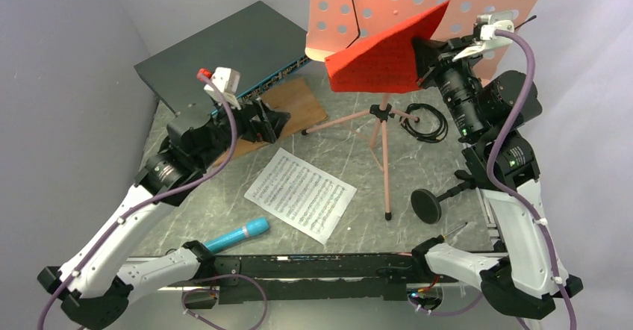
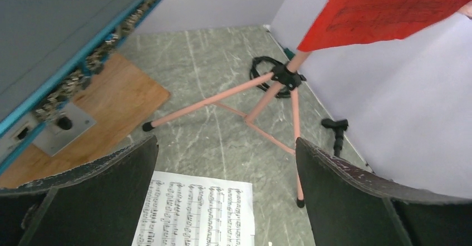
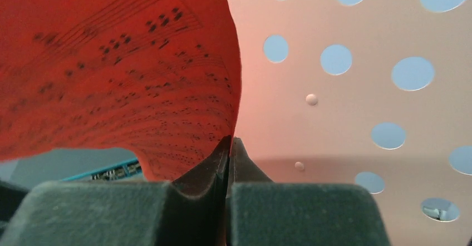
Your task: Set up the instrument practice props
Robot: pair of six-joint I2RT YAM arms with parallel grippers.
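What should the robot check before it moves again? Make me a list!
1. Right pincer shut on the red sheet-music page: ok.
2. Red page seated on the music stand: cannot tell.
3. Music stand upright on its tripod legs: ok.
4. Left pincer open and empty: ok.
5. Mic stand upright: not ok, it lies on its side.
6. Cyan microphone in its stand: not ok, it lies on the table.

Left gripper raised, spread wide, right gripper raised, pinched closed
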